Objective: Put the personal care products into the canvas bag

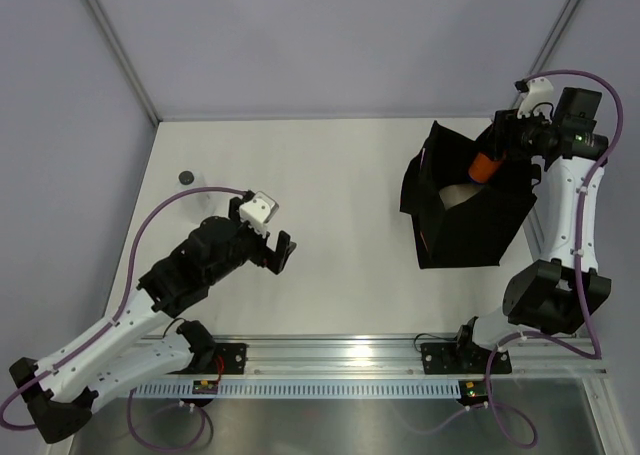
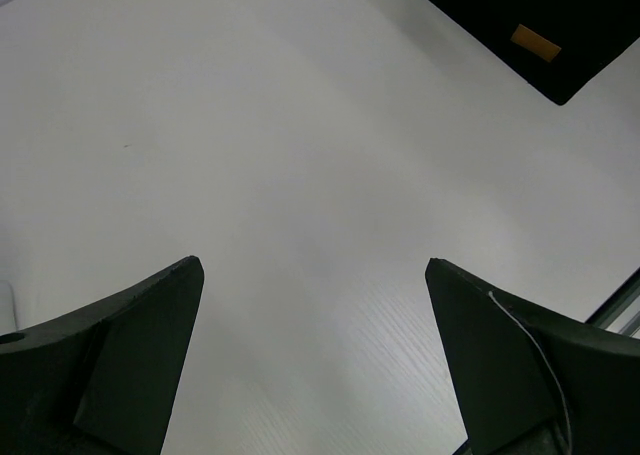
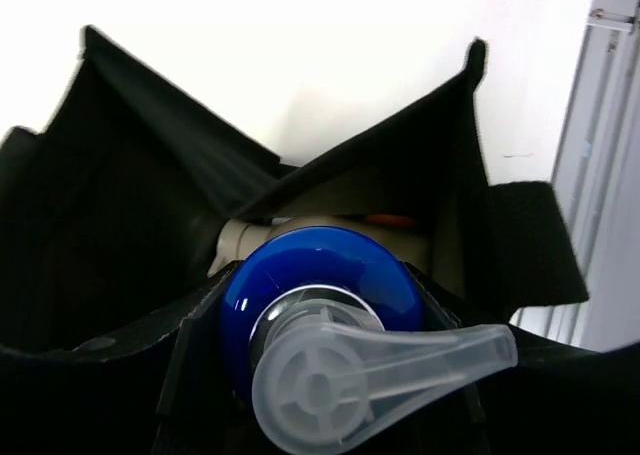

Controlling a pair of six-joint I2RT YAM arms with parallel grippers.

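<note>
The right gripper (image 1: 502, 147) clamps the orange bottle (image 1: 485, 165), base pointing into the open bag (image 1: 470, 243) directly below; the left gripper (image 1: 275, 247), jaws wide and empty, sits well apart.

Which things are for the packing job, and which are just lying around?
For the job: black canvas bag; orange bottle with blue cap, in the right hand; small clear bottle with dark cap; open left hand.
Just there: white table; metal rail.

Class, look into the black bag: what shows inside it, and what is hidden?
Something tan and an orange sliver show inside the bag; the blue-capped bottle and dark folds hide the rest.
</note>
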